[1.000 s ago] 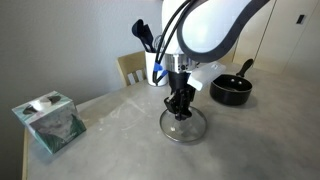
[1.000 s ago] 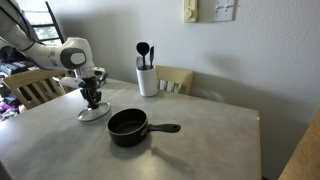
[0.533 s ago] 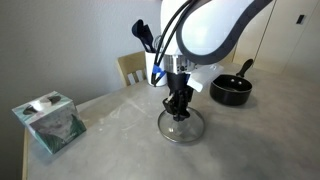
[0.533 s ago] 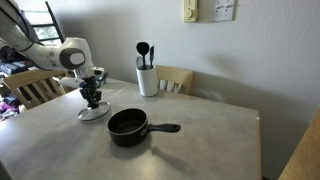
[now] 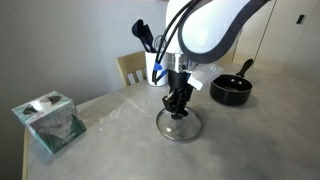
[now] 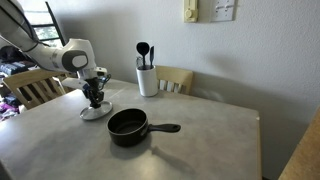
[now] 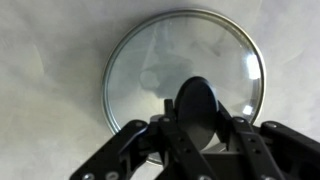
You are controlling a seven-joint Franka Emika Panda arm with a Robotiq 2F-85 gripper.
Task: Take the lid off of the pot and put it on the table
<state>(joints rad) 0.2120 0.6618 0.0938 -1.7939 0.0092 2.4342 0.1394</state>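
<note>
Directly under the gripper [image 5: 180, 107], which is closed on it, the lid [image 5: 181, 129] sits on or just over the table [image 5: 110, 140], pot [image 5: 231, 91] well aside: placing step, next likely needs release, then a straight lift.

The clear, metal-rimmed lid [image 6: 96, 114] sits level, low at the grey bench [image 6: 210, 140], at ten o'clock from the open black pot [image 6: 128, 125].

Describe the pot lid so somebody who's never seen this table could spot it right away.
Start at the big light grey table; the robot arm reaches down to it, a little apart from the black pot. Under the gripper, which grips its small black knob, is the lid: a flat, round, clear glass disc with a metal rim, the only see-through thing there.
</note>
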